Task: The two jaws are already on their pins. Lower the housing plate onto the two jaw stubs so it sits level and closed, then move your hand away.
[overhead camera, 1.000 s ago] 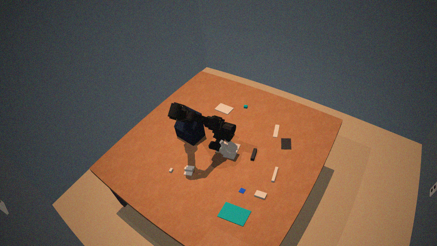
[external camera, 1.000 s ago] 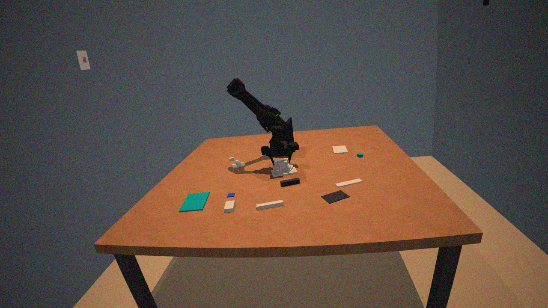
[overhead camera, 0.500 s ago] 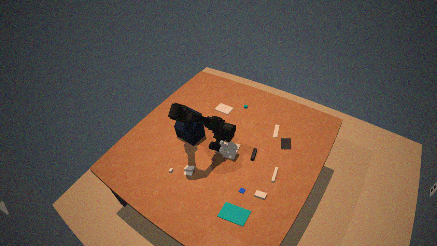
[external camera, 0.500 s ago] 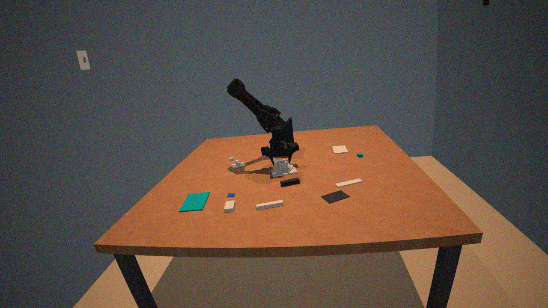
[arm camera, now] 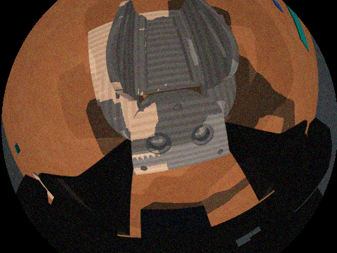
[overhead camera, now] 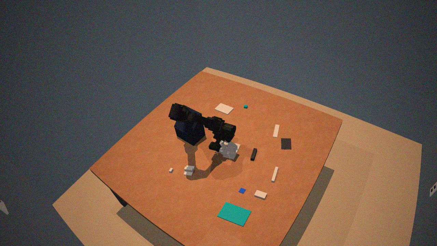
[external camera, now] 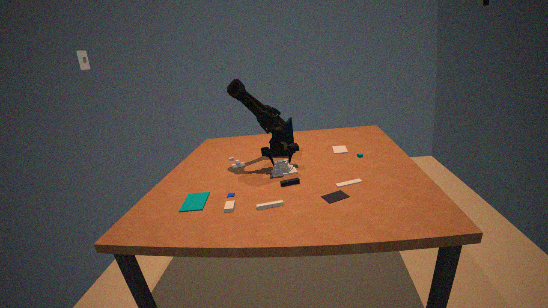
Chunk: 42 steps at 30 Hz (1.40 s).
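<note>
Wrist view: a gripper (overhead camera: 220, 146) (external camera: 281, 165) (arm camera: 177, 135) grips the gray two-holed housing plate (overhead camera: 228, 149) (external camera: 281, 167) (arm camera: 179, 121) over the jaw assembly (overhead camera: 236, 147) (external camera: 294, 170) (arm camera: 165, 46) — lowering apparently near its end, level seating unconfirmed — with release and withdrawal remaining.

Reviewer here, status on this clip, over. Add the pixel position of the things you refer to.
End effector (external camera: 281, 167) (arm camera: 177, 135) shut on housing plate (arm camera: 179, 121). Plate over jaws (arm camera: 168, 53), round stubs showing in both holes. Full seating unconfirmed. Black block (overhead camera: 253, 154) (external camera: 290, 182) off to one side.
</note>
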Each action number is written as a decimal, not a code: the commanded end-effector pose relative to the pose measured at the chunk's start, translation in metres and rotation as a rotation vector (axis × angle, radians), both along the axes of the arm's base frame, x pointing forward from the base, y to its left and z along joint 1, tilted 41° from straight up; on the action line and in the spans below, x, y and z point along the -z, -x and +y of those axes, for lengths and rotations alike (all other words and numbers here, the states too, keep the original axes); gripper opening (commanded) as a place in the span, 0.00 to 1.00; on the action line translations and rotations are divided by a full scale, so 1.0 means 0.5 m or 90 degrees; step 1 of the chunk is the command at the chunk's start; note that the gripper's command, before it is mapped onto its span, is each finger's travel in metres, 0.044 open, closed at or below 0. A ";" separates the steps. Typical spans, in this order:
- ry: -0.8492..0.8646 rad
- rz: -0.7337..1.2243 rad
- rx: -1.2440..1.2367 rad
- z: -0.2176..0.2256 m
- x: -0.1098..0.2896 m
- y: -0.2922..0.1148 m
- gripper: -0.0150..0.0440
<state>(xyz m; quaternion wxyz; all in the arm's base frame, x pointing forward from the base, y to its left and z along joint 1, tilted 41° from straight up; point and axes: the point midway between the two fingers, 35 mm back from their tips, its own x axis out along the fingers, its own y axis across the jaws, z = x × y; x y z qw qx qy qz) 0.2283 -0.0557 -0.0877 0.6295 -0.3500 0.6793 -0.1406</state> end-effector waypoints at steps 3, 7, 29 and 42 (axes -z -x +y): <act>0.003 0.000 -0.002 -0.003 0.002 -0.001 0.85; 0.003 0.000 -0.002 -0.004 0.003 -0.001 0.85; 0.003 0.000 -0.002 -0.007 0.007 -0.001 0.85; 0.003 0.000 -0.002 -0.007 0.007 -0.001 0.85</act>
